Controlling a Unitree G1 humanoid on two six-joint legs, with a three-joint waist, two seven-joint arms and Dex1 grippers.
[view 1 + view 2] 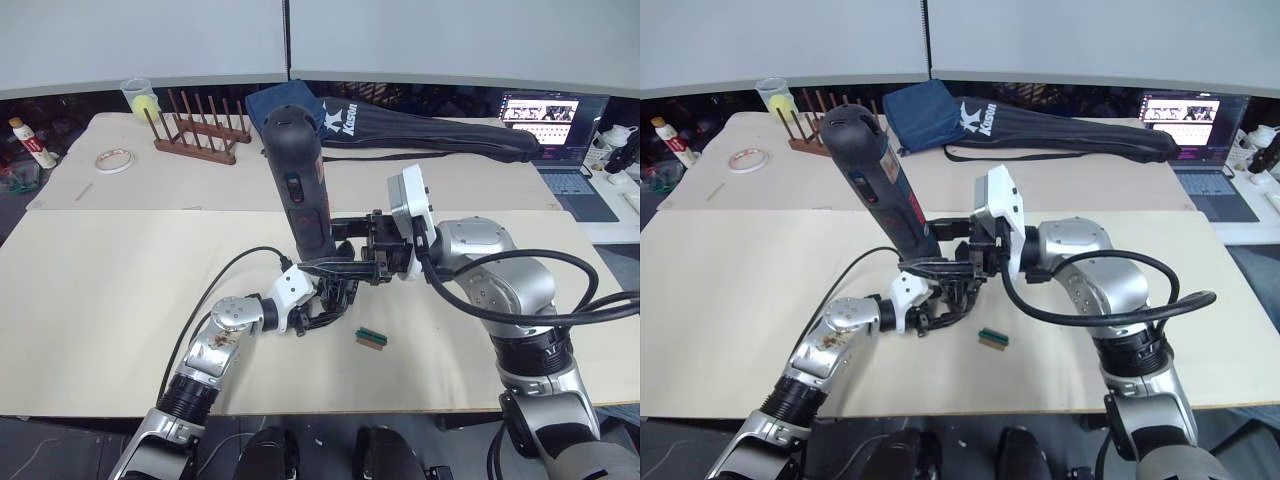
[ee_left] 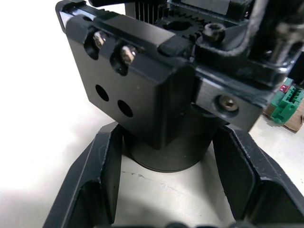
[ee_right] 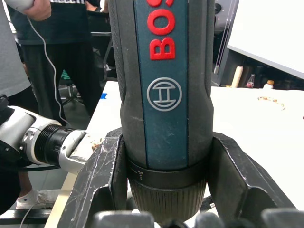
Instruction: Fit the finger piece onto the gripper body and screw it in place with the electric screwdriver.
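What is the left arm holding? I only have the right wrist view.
Observer: The left tool is shut on the gripper body, fingers flanking its round base.
Operator: Screwdriver angle?
Observer: The electric screwdriver stands roughly upright above the gripper body.
Operator: Anything loose nearby?
Observer: A small green block lies on the table, to the robot's right of the gripper body, apart from it.

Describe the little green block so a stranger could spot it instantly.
Start at the wide pale tabletop, then find the two robot grippers meeting at its centre. Just in front of them lies the small green rectangular block, alone on the bare board, the only green item among black parts.
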